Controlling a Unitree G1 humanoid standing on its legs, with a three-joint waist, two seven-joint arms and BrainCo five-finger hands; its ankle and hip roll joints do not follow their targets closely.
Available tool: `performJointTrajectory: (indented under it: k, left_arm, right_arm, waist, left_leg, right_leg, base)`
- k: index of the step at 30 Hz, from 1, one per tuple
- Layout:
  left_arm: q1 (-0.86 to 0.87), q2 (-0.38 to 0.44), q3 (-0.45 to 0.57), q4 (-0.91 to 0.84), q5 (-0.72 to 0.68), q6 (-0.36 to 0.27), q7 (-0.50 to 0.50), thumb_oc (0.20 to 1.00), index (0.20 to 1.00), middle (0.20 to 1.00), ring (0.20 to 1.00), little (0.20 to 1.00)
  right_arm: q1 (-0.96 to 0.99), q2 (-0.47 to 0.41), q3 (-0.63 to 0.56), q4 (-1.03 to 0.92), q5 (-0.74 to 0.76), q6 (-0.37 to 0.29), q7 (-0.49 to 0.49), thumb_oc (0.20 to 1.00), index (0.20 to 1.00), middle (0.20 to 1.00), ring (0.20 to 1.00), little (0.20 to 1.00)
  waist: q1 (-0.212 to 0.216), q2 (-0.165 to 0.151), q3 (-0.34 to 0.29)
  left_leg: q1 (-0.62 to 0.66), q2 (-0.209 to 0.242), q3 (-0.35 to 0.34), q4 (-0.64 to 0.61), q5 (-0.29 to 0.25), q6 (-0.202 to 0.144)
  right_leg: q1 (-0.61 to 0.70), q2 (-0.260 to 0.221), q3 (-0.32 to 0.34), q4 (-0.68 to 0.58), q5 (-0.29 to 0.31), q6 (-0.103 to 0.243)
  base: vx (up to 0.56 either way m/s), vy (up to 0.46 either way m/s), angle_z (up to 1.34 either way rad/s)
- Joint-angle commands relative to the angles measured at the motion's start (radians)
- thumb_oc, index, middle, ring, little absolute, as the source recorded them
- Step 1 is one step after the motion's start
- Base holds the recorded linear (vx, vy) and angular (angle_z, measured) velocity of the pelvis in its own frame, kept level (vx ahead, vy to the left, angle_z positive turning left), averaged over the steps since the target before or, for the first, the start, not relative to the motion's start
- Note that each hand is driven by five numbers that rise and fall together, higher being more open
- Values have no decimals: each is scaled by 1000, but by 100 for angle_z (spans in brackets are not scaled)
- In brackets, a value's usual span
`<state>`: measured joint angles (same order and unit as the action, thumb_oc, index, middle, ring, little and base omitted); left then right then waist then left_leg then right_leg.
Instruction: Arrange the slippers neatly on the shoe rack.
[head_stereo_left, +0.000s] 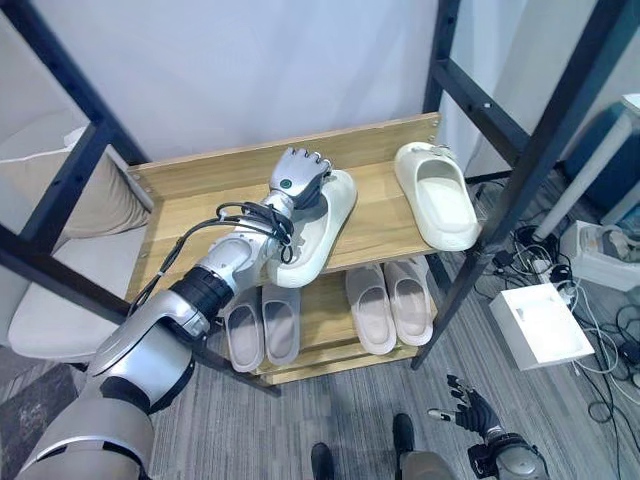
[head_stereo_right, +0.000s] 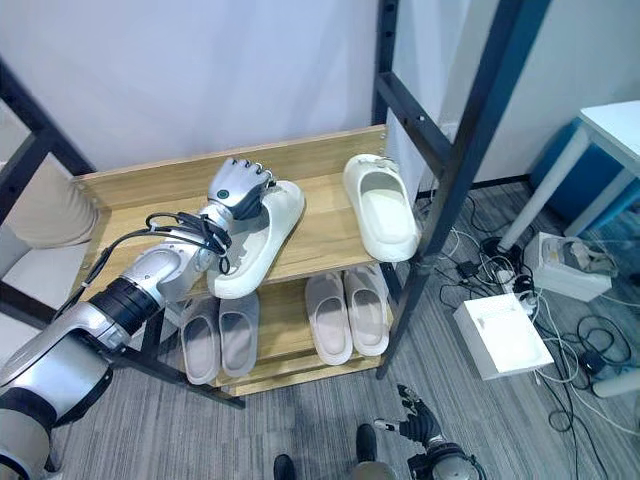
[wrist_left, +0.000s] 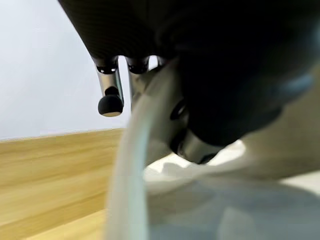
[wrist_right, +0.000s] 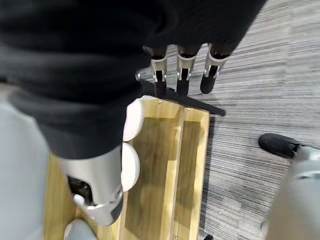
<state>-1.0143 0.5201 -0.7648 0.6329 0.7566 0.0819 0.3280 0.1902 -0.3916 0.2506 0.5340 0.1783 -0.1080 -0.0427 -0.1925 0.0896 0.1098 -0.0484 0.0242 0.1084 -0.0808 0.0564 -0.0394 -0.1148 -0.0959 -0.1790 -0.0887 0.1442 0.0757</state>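
Now the left hand (head_stereo_left: 298, 177) grips a white slipper (head_stereo_left: 318, 232) on the shoe rack (head_stereo_left: 190, 190) top shelf.
Its fingers curl over the slipper's far end; the matching slipper (head_stereo_left: 436, 193) lies well apart to the right. Two beige pairs (head_stereo_left: 330, 310) sit on the lower shelf. Right hand (head_stereo_left: 468, 405) hangs low, fingers relaxed and spread.

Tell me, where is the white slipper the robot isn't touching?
The free white slipper lies on the shoe rack's top shelf at its right end, toe toward the back, apart from the slipper under the left hand, above the lower pairs.
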Motion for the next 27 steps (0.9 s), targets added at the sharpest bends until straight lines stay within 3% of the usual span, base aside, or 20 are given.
performJointTrajectory:
  k: [1,6,9,14,15,16,22,27]
  left_arm:
    - [-176,-18,19,168,-46,9,17,200,200,200,200,200]
    - [-215,-52,-4,257,-69,12,18,200,200,200,200,200]
    - [-236,-75,32,326,-134,17,41,200,200,200,200,200]
    - [-243,-48,37,315,-158,11,57,200,200,200,200,200]
    - [-243,-47,38,300,-158,11,58,369,369,369,369,369]
    - [-243,-50,39,300,-165,9,56,1000,1000,1000,1000,1000]
    - [-237,-26,72,284,-228,8,29,1000,1000,1000,1000,1000]
    - [-219,39,187,38,-291,3,43,1000,1000,1000,1000,1000]
  right_arm:
    - [-10,-42,-47,-69,36,-42,-20,1000,1000,1000,1000,1000]
    - [-8,-54,-67,-67,54,-46,-25,1000,1000,1000,1000,1000]
    - [-19,-55,-75,-62,47,-43,-52,1000,1000,1000,1000,1000]
    - [-12,-43,-53,-67,27,-41,-52,1000,1000,1000,1000,1000]
    - [-5,-39,-46,-71,20,-40,-46,1000,1000,1000,1000,1000]
    - [-2,-37,-42,-75,18,-40,-44,1000,1000,1000,1000,1000]
    - [18,-29,-43,-87,8,-32,-30,1000,1000,1000,1000,1000]
    - [43,-8,-52,-91,-10,-9,-11,1000,1000,1000,1000,1000]
  waist:
    - [-48,-17,29]
    - [-73,-9,30]
    - [-81,0,30]
    - [-85,9,27]
    - [-82,11,25]
    - [-81,11,24]
    - [-63,8,19]
    - [-17,-4,16]
  left_leg:
    - [64,-5,6,-6,-58,-24]
    - [65,-1,28,-6,-59,-27]
    - [68,2,42,-6,-58,-29]
    - [75,5,49,-6,-61,-32]
    - [77,6,45,-6,-62,-33]
    - [78,6,42,-6,-62,-33]
    - [82,7,20,-6,-57,-35]
    - [77,8,-18,-6,-49,-36]
  right_leg:
    - [89,-2,6,1,-103,83]
    - [77,3,25,1,-100,84]
    - [73,5,32,1,-100,83]
    - [76,7,37,1,-102,83]
    - [82,7,32,1,-106,82]
    - [84,8,27,1,-109,80]
    - [106,9,0,1,-120,75]
    - [123,10,-37,1,-130,67]
  base:
    - [33,-26,-42]
    - [37,-25,-20]
    - [55,-34,-16]
    - [37,-20,-7]
    - [0,0,0]
    - [0,0,0]
    - [-2,-23,4]
    - [-28,-35,20]
